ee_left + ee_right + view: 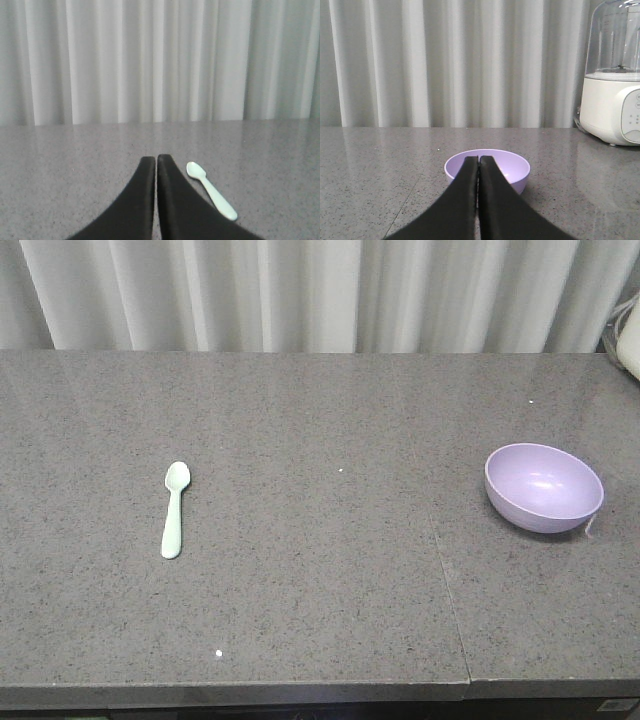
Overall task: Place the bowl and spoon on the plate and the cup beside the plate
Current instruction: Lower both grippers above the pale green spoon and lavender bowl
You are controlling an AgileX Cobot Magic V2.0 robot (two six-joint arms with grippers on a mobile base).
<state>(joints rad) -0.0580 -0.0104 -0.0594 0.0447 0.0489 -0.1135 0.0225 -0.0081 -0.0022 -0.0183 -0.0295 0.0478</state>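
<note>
The lavender bowl [544,486] sits upright and empty on the right of the grey stone counter. The mint-green spoon [175,508] lies flat on the left, head pointing away. No plate or cup is in view. In the left wrist view my left gripper [156,159] is shut with nothing in it, and the spoon [211,189] lies just to its right. My right gripper [478,159] is shut and empty too, its fingers in front of the bowl [512,169]. Neither gripper shows in the front view.
A white blender-like appliance [615,75] with a clear dome stands at the counter's far right. A seam [445,570] runs front to back through the counter. A pale curtain hangs behind. The counter's front edge [300,688] is near.
</note>
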